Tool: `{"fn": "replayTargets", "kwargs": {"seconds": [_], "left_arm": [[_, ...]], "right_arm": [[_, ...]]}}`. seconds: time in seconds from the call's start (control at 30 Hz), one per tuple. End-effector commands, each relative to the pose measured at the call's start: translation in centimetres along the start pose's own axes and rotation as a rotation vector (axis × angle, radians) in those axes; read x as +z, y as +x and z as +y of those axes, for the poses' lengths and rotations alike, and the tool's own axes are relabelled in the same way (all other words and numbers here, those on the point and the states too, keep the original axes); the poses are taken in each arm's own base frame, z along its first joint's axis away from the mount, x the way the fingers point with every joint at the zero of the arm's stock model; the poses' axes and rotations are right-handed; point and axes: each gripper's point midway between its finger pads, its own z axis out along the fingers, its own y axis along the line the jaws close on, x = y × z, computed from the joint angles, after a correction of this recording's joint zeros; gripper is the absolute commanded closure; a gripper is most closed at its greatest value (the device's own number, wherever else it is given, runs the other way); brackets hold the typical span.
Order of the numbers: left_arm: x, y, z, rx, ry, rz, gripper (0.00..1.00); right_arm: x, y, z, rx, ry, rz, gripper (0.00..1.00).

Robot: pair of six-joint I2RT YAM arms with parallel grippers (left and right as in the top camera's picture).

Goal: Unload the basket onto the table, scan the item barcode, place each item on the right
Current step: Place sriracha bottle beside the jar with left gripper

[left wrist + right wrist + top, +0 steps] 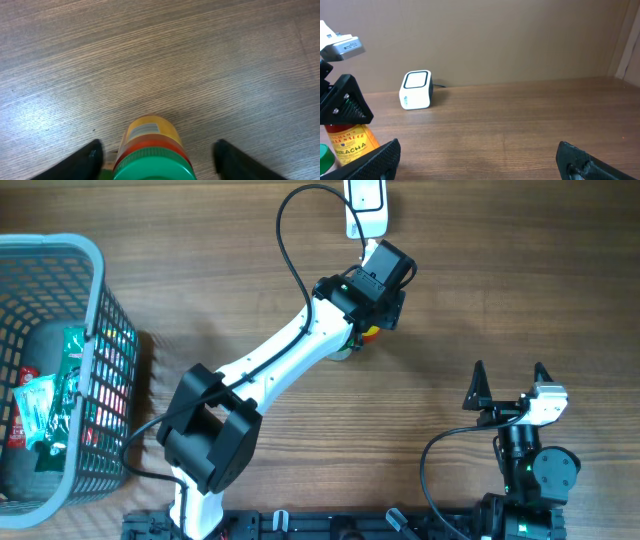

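A sriracha bottle [150,132] with a yellow-orange body and a green cap [155,170] stands on the wooden table. My left gripper [160,160] is open above it, one black finger [87,159] on each side of the cap with a gap on both sides. From overhead the left gripper [372,300] hides most of the bottle [372,332]. In the right wrist view the bottle's label [350,142] shows under that gripper. The white barcode scanner [365,205] sits at the far edge, just beyond the bottle. My right gripper [508,385] is open and holds nothing, at the near right.
A grey mesh basket [100,300] holding green and red packets stands at the left edge. A small green thing [343,352] lies by the bottle's base. The scanner [416,90] has its cable running back to a brown wall.
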Motion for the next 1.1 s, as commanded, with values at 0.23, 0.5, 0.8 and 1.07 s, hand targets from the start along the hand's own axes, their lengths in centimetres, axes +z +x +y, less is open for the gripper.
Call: {"fn": "replayTargets", "kwargs": {"seconds": [0.23,0.5,0.8,1.07], "left_arm": [[-16.8,-8.5,4.1,-0.104,-0.107,-0.431,0.00],[-31.9,-6.3,23.6,-0.580,-0.575,-0.682,0.00],[-33.6,11.9,41.7,-1.622,-0.829,-0.454,0.00],[-28.4,26.6,47.0,-2.024,-0.998,-0.278,0.00]], "right_arm": [[0.0,-0.2,-0.3,-0.010,0.019,-0.009,0.00],[0.0,-0.2,-0.3,-0.010,0.019,-0.009,0.00],[0.0,-0.2,-0.3,-0.011,0.019,-0.009,0.00],[0.0,-0.2,-0.3,-0.010,0.019,-0.009,0.00]]}}
